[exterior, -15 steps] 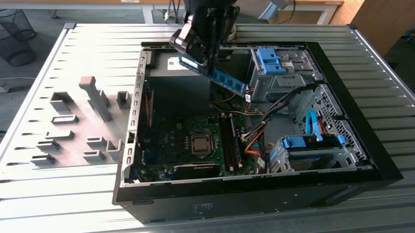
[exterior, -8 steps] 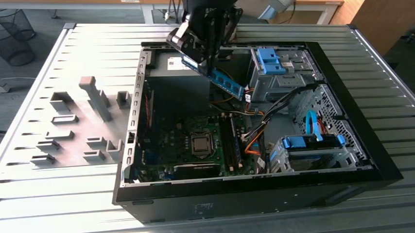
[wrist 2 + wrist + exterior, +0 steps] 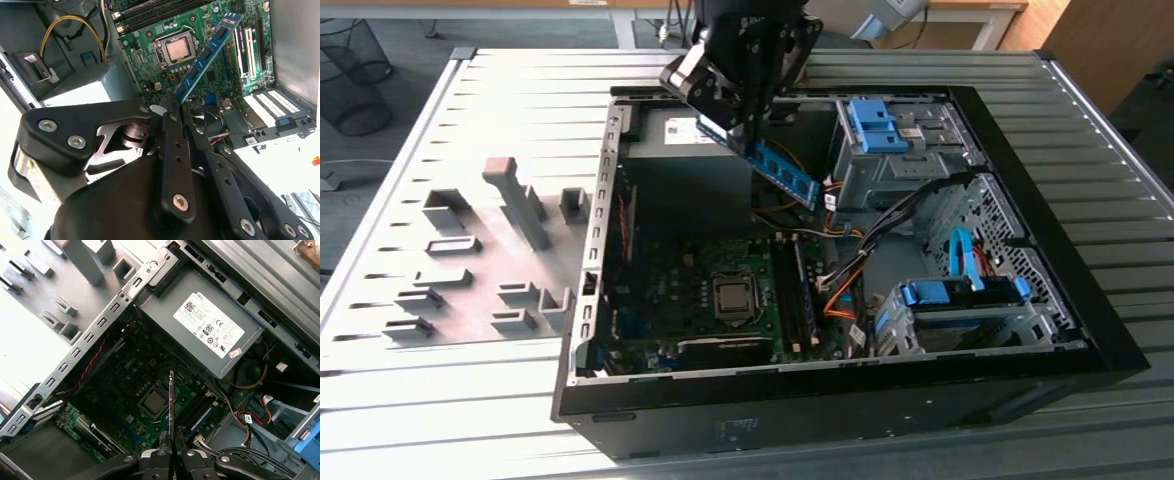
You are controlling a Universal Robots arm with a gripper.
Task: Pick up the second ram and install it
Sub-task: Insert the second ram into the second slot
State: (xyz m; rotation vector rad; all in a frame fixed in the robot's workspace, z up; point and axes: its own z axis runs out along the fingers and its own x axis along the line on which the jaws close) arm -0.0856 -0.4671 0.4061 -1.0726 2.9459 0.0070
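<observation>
My gripper point(image 3: 736, 128) hangs over the back part of the open computer case point(image 3: 1067, 345) and is shut on the second ram point(image 3: 783, 172), a thin blue memory stick with dark chips. The stick slants down from the fingers toward the exterior view's right, well above the motherboard point(image 3: 680, 290). In the second wrist view the ram point(image 3: 207, 55) runs out from the shut gripper point(image 3: 177, 107) over the green board to the right of its processor socket point(image 3: 176, 50). The first wrist view shows the ram point(image 3: 171, 405) edge-on, clamped in the gripper point(image 3: 171, 446), near the dark memory slots point(image 3: 197, 412).
A grey power supply point(image 3: 210, 332) fills the case's back corner. Blue drive brackets point(image 3: 881, 125) point(image 3: 961, 292) and orange cables point(image 3: 847, 285) crowd the case on the exterior view's right. A grey fixture plate with blocks point(image 3: 467, 270) lies outside the case on the exterior view's left.
</observation>
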